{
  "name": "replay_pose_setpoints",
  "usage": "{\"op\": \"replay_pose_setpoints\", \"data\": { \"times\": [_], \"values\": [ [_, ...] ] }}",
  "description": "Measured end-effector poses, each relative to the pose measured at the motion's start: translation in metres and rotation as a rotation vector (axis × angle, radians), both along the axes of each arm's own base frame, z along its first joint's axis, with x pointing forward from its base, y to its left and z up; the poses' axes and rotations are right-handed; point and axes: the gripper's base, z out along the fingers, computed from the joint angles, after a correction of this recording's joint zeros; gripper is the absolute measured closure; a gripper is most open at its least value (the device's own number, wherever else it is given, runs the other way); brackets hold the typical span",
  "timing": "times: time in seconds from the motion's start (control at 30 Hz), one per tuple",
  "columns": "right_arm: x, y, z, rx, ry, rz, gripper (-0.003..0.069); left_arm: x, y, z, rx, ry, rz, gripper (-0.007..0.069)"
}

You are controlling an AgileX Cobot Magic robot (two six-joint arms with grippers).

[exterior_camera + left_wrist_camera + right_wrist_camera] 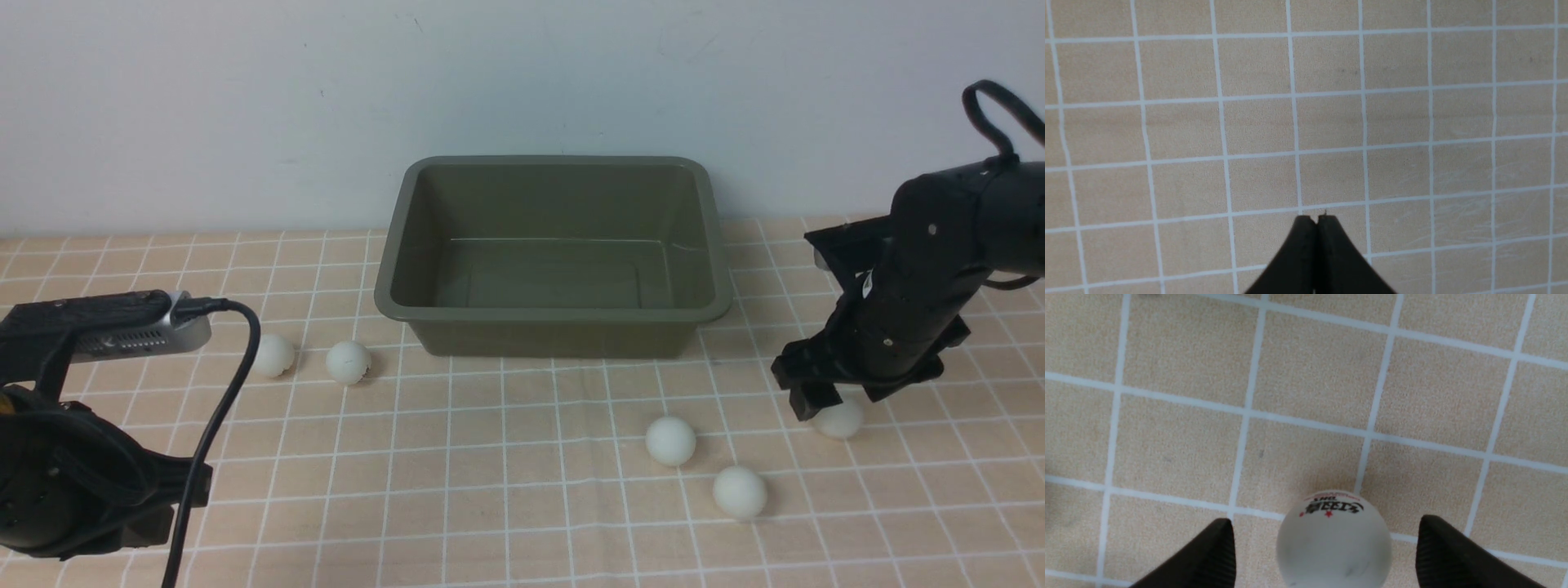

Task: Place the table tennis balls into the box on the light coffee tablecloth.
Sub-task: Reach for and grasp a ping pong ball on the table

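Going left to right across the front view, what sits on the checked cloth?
small white ball, second white ball, olive-green plastic box, third white ball, fourth white ball, fifth white ball

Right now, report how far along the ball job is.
Done: nothing; the olive-green box is empty. In hand: the right gripper is open, jaws either side of one printed table tennis ball on the checked tablecloth, not touching it. Left: all five balls, that one plus two left-hand balls and two front balls. The left gripper is shut over bare cloth.
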Motion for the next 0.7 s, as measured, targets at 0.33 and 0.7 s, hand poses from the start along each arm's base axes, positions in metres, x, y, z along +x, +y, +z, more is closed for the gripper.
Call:
{"op": "replay_pose_setpoints", "data": {
  "times": [0.33, 0.7],
  "values": [
    [0.001, 0.0, -0.014, -0.007, 0.038, 0.0, 0.0165, 0.0, 0.0, 0.0, 0.0, 0.005, -0.001, 0.0693],
    [0.005, 0.001, -0.005, -0.015, 0.059, -0.001, 0.0293, -0.001, 0.0, 0.0, 0.0, 0.009, -0.002, 0.0693]
  ]
}}
